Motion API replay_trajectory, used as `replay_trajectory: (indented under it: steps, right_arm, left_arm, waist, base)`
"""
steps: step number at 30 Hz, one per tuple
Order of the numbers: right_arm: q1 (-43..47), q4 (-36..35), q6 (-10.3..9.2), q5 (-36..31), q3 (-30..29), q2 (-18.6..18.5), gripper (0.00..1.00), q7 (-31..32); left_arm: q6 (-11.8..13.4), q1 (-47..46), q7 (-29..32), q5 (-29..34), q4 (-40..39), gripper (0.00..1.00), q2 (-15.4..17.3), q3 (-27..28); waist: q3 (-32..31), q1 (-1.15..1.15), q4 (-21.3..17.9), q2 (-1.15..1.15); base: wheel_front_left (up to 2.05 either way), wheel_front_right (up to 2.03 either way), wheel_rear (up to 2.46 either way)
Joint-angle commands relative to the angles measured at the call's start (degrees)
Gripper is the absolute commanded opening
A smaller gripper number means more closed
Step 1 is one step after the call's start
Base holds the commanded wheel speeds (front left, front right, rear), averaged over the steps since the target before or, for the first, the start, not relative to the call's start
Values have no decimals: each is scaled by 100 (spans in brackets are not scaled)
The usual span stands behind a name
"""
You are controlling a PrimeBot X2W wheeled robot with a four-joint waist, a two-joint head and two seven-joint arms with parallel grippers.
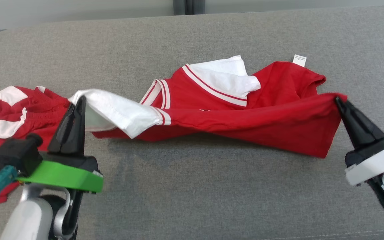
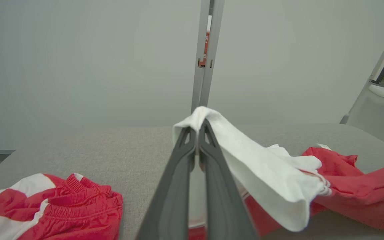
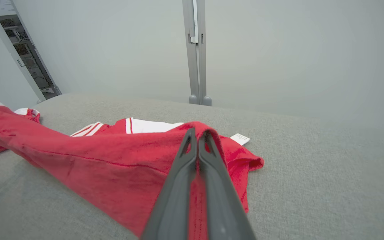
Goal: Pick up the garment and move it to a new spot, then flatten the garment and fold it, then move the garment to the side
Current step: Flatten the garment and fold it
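Observation:
The garment (image 1: 232, 113) is a red shirt with white sleeves and white-striped trim, stretched across the grey cushion (image 1: 192, 186). My left gripper (image 1: 80, 98) is shut on its white sleeve (image 2: 245, 156), lifting that end; the closed fingertips (image 2: 198, 128) poke into the white fabric. My right gripper (image 1: 338, 99) is shut on the red hem corner at the garment (image 3: 112, 163)'s right end, with red cloth draped over my right gripper (image 3: 197, 131). Between the two grips the front edge hangs slightly off the cushion; the rest lies rumpled behind.
A second red and white piece, shorts (image 1: 8, 116) with an elastic waistband (image 2: 88, 200), lies at the left edge of the cushion. A white care label (image 1: 299, 60) sticks out at the back right. A grey wall and metal post (image 2: 207, 56) stand behind.

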Motion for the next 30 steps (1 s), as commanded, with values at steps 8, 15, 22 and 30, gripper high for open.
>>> replay_trajectory:
  steps: [8, 15, 22, 30]
  right_arm:
    - [-1719, -906, -4, 321, -464, -440, 0, 906]
    - [-4312, 304, -3, 606, -468, -187, 0, 1450]
    - [-6990, 2115, -3, -165, -193, 282, 0, 637]
    - [-8684, 3257, -4, -759, 202, 256, 0, -639]
  left_arm:
    - [-366, -2182, 1200, -148, -483, 0, 538, 37]
    - [-583, -4928, 1700, -262, 904, 0, 486, -10]
    - [-726, -7563, 624, 181, 2744, 0, 120, -215]
    - [-810, -8953, -1034, 129, 3794, 0, -317, -235]
  waist:
    - [301, 0, -66, 0]
    - [1074, 0, -74, 0]
    - [1884, 0, -132, 0]
    - [2583, 0, -6, 0]
  base:
    - [0, 0, 0]
    - [0, 0, 0]
    - [0, 0, 0]
    - [0, 0, 0]
